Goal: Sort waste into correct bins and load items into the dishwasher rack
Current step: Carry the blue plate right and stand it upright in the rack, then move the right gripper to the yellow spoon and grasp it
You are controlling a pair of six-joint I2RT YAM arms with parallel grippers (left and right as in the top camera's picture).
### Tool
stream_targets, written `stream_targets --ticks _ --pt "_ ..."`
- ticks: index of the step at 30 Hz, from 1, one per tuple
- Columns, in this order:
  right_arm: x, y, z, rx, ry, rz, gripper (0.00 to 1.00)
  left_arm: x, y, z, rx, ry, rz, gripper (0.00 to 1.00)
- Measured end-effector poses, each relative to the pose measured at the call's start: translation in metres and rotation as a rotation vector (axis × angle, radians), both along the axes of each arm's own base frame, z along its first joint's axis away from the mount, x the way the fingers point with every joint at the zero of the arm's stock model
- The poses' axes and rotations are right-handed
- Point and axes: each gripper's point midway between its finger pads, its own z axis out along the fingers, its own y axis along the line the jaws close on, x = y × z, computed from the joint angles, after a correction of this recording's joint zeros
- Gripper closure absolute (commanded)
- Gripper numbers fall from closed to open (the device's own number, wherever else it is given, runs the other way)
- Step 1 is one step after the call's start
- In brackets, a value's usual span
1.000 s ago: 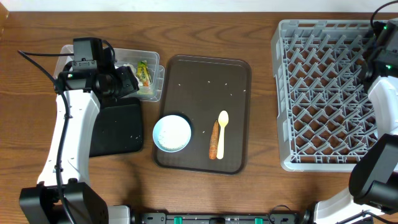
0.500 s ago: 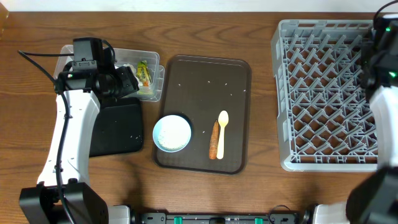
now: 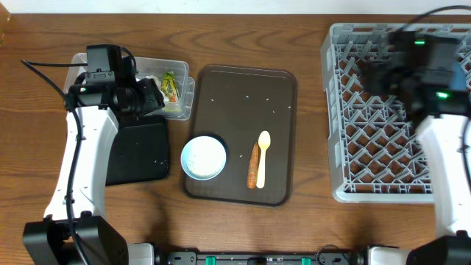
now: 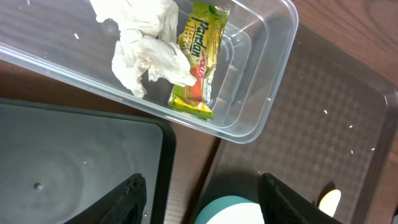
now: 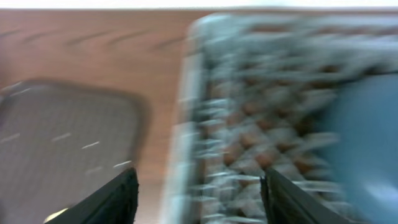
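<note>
The left pincer hangs with its jaws wide apart and nothing between them, above the corner where the clear tub, the black bin and the brown tray meet. Inside the tub lie crumpled tissues and the green-yellow snack wrapper. On the tray's lower half sit the white bowl, the carrot piece and the pale yellow spoon; rice grains dot its upper half. The right pincer, blurred, is also spread wide and empty, over the left rim of the dishwasher rack at the right of the worktop.
</note>
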Motion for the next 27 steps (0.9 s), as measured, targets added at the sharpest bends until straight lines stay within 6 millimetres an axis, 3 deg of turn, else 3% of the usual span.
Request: stream_targets --ticks 6,12,15,17,27 --pt "-0.020 0.111 -0.037 0.069 0.133 0.238 0.33 0.000 0.000 0.000 0.000 0.000 0.000 0.40" --pt "-0.049 0.180 -0.090 0.063 0.304 0.374 0.34 0.000 0.000 0.000 0.000 0.000 0.000 0.40" --pt "-0.064 0.197 -0.118 0.067 0.408 0.367 0.37 0.000 0.000 0.000 0.000 0.000 0.000 0.40" --pt "-0.075 0.207 -0.133 0.069 0.474 0.355 0.46 0.000 0.000 0.000 0.000 0.000 0.000 0.40" --pt "-0.112 0.213 -0.189 -0.027 0.689 0.247 0.46 0.000 0.000 0.000 0.000 0.000 0.000 0.40"
